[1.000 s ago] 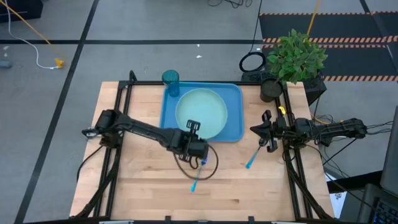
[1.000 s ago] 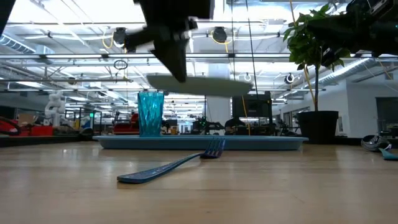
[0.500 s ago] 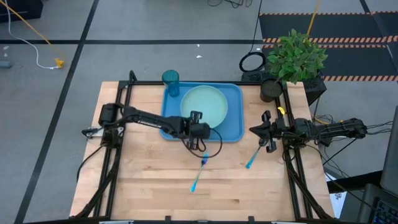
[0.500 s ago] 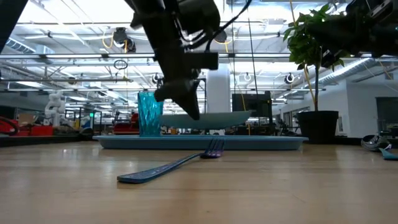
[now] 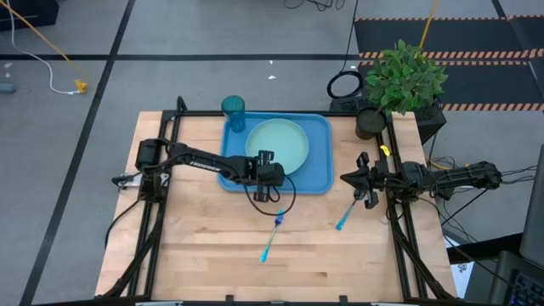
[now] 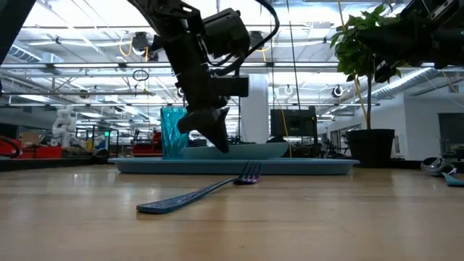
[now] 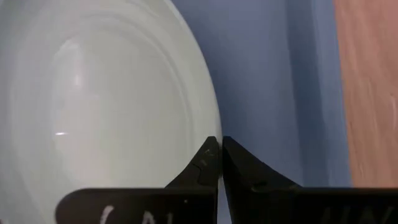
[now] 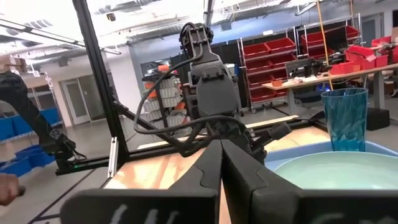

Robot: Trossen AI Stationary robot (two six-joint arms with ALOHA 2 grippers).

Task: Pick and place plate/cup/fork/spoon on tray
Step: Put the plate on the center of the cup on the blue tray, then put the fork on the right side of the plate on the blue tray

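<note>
The pale mint-green plate lies on the bright-blue tray at the table's far middle; it also shows in the low view. The teal cup stands upright at the tray's far left corner. My left gripper is shut on the plate at its near left rim. The blue-and-purple fork lies flat on the wood near the tray. The spoon lies to its right, below my right gripper, which is shut and empty at the table's right edge. My left gripper pinches the plate's rim between its two fingers, at the plate's near left side. The fingers slant down from the table's left side. The plate sits level, low on the tray floor.
A potted plant in a dark pot stands at the table's far right corner. Bare wood lies all along the near half of the table, around the fork and spoon.
My left gripper has gone toward the table's far edge and down, still shut on the plate. The plate, first held well above the tray, has come down level onto the tray floor. My right arm has kept still.
</note>
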